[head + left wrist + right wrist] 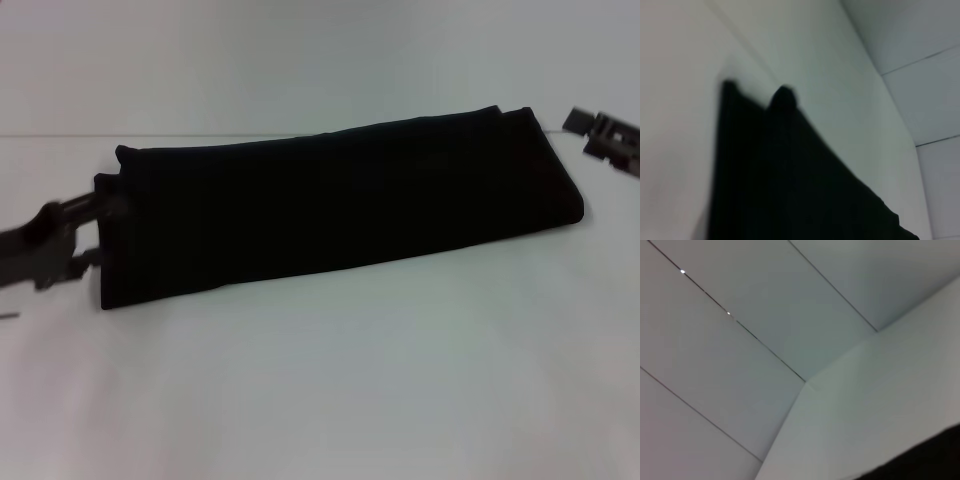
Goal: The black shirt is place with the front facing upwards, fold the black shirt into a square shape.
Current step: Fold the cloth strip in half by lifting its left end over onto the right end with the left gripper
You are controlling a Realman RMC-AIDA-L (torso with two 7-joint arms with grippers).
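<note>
Now black shirt (pixel 330 210) against left claw (pixel 97 230)

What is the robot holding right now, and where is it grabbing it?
The left gripper is at the left end of the folded black shirt; it is open and not gripping it. The right gripper holds nothing.

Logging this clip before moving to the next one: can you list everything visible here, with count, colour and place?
plain black cloth shirt: one, black, folded into a long narrow band lying slantwise across the middle of the table; no print visible.
flat white table: one, white, under the shirt and filling the foreground.
pale panelled wall: one, light grey with thin dark seams, behind the table.
left claw: one, dark grey, at the shirt's left end, right against its edge.
right claw: one, dark grey, above the table just beyond the shirt's far right corner, not touching it.
</note>
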